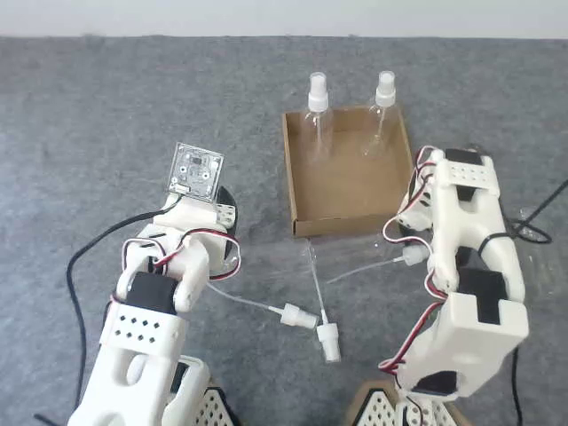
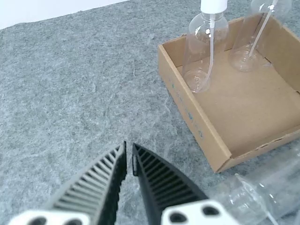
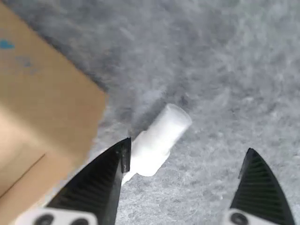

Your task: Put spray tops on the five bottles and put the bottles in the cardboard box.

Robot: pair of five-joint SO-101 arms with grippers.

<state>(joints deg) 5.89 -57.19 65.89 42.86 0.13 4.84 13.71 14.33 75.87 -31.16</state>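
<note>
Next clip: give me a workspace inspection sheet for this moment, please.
Surface: grey felt mat.
Job's things: cardboard box holding two capped bottles, upright; three loose spray tops on the mat in front of it; a clear bottle lying by the box.
Clutter: nothing seen.
Grippers: left gripper shut, empty; right gripper open over one spray top.
Cables: black cable beside the left arm; second cable at the right edge.
Surroundings: pale wall.

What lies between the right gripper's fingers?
A spray top, lying on the mat inside the open right gripper, nearer one side, beside a corner of the box. The right wrist view shows it.
</note>
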